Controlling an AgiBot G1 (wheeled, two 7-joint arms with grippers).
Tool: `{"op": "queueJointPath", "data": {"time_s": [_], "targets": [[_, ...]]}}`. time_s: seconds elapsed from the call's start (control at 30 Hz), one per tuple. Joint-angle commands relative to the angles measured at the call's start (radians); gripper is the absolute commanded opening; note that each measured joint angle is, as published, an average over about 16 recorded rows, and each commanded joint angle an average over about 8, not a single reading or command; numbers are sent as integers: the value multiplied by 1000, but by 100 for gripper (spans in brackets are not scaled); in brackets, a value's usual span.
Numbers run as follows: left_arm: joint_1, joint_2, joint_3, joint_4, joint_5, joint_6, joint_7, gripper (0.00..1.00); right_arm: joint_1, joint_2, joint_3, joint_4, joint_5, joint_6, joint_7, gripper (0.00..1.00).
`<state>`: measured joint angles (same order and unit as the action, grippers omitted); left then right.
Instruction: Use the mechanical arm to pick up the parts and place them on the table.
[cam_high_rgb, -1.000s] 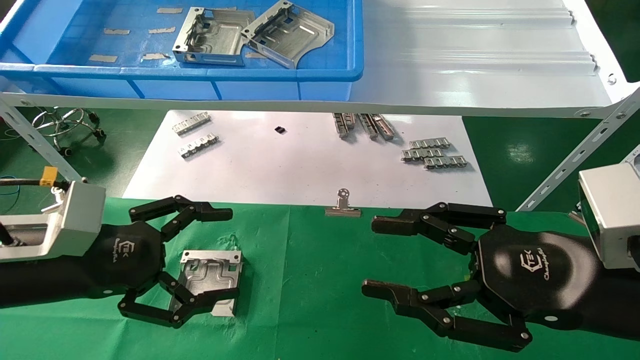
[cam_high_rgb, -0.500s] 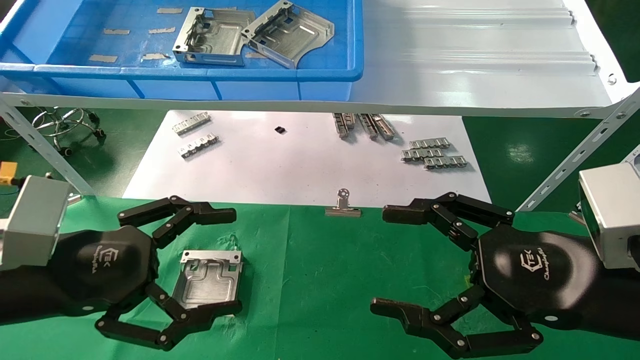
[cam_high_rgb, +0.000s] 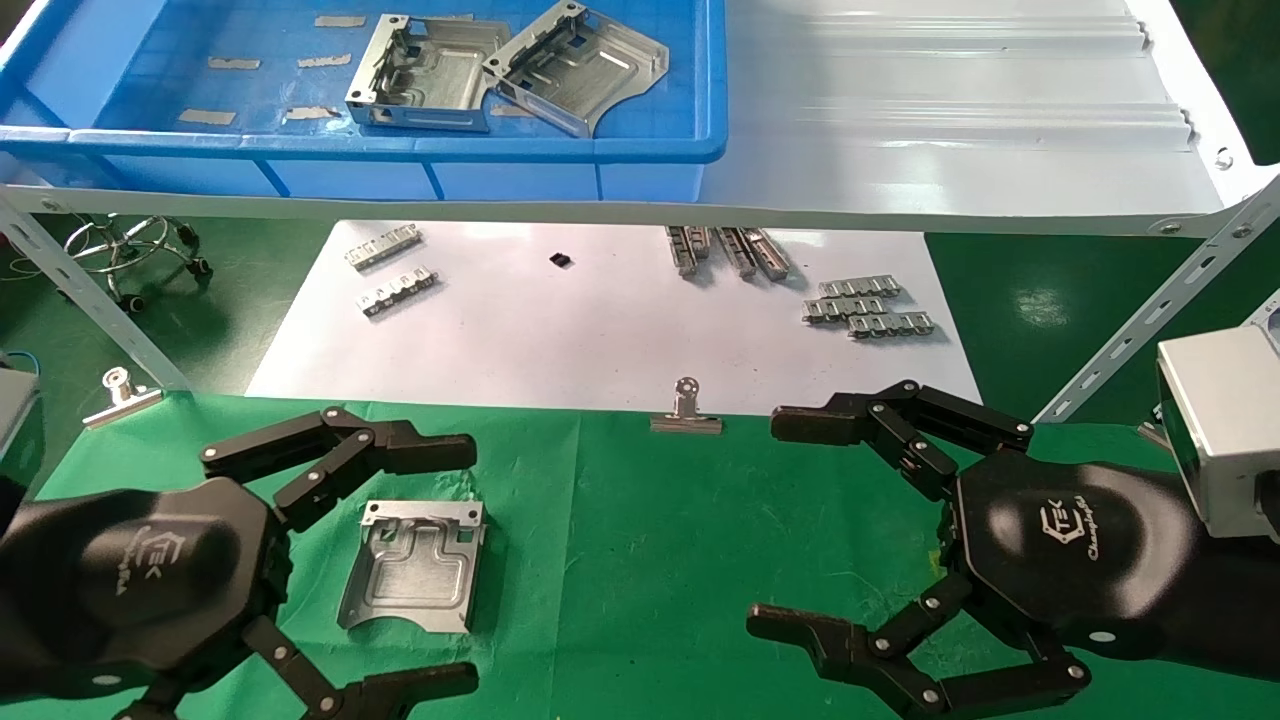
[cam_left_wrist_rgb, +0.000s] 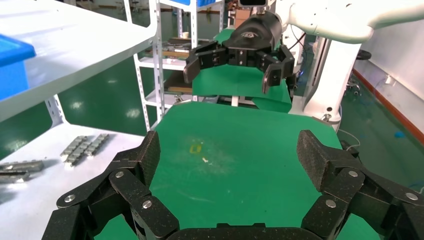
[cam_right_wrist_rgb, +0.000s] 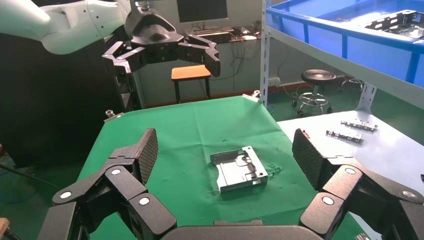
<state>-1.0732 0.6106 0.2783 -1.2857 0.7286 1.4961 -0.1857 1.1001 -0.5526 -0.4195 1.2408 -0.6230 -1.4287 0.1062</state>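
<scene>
On table (cam_high_rgb: 640, 560): part (cam_high_rgb: 415, 565) flat, cut-out toward robot.

The green table (cam_high_rgb: 640, 520) is wearing a wrinkly cloth; two silver clips (cam_high_rgb: 686, 412) are pinching its far edge; one shiny metal part (cam_high_rgb: 415, 580) is lying flat on it, near the left side; just past it, a white sheet (cam_high_rgb: 600, 320) is carrying small ribbed metal strips (cam_high_rgb: 868, 310).

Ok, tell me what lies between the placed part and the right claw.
Only bare green table between the part and the open right claw, seen in the head view; the right wrist view agrees.
</scene>
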Motion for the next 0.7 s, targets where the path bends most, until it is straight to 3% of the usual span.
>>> {"op": "queueJointPath", "data": {"time_s": [0.03, 0.7], "targets": [[10, -3, -10, -13, -8, 0, -9, 100, 0, 0, 0, 0, 0, 0, 0, 100], [1, 0, -1, -1, -1, -1, -3, 100, 0, 0, 0, 0, 0, 0, 0, 100]]}}
